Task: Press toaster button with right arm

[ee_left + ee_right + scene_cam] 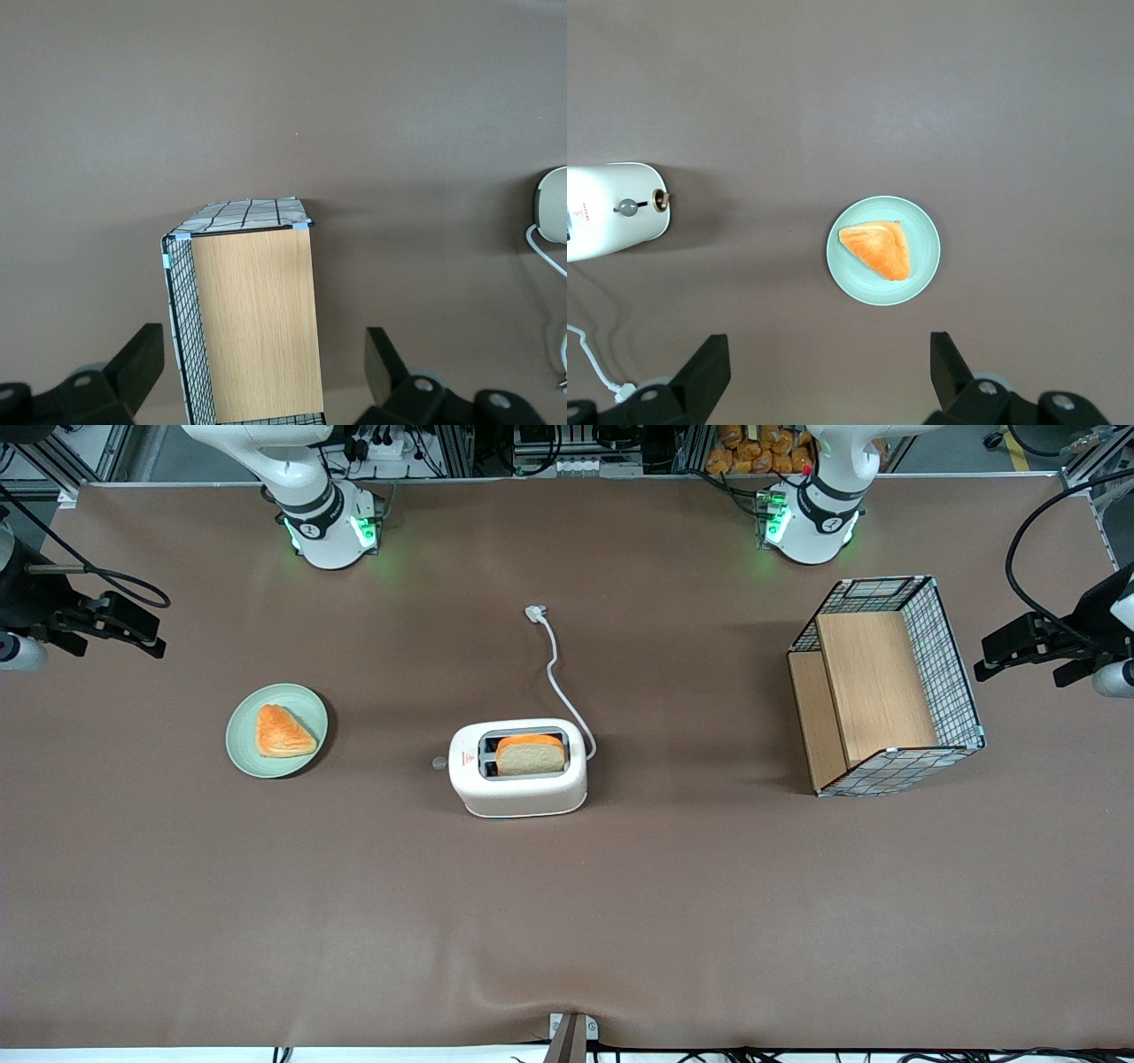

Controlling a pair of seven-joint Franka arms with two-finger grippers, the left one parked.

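Even, soft overhead light fills all three views, with no hard glare on the brown table (266, 921); green lamps at the arm bases tint the cloth around 12 o'clock. The toaster (518, 768) and plate (276, 731) cast short, faint shadows; the gripper (824, 372), its fingers spread wide over the table at the working arm's end, looks slightly soft-edged.

White toaster (518, 778), pale green plate (251, 755), orange pastry (282, 732), brown table (567, 903), black gripper (828, 376) high above the plate.
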